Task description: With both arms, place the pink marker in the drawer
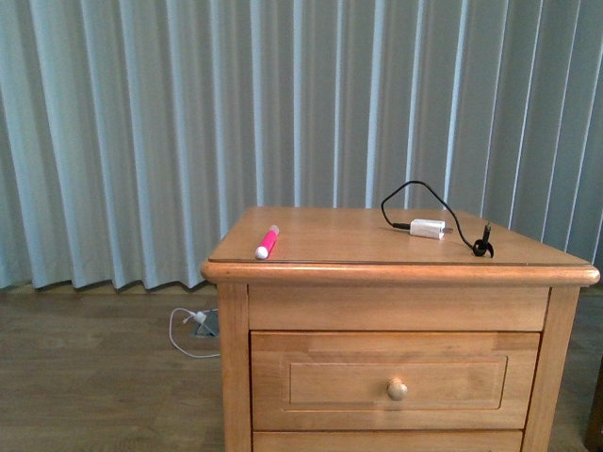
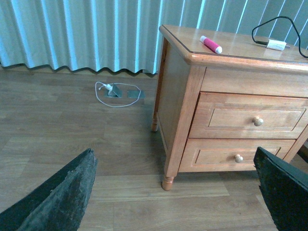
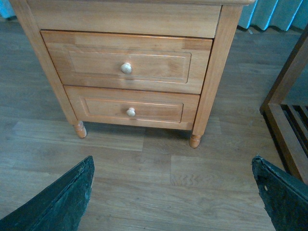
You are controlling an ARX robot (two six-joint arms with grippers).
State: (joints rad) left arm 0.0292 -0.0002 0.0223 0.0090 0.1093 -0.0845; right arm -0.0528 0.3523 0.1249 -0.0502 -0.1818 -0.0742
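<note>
Left end effector [image 2: 173, 156] cropped, drawer [image 2: 231, 118] interior hidden

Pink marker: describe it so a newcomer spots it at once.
Find the wooden nightstand in front of the curtains. On its top, near the front left corner, lies the pink marker. It is short and bright pink with a white end, unlike the white charger plug further right.
</note>
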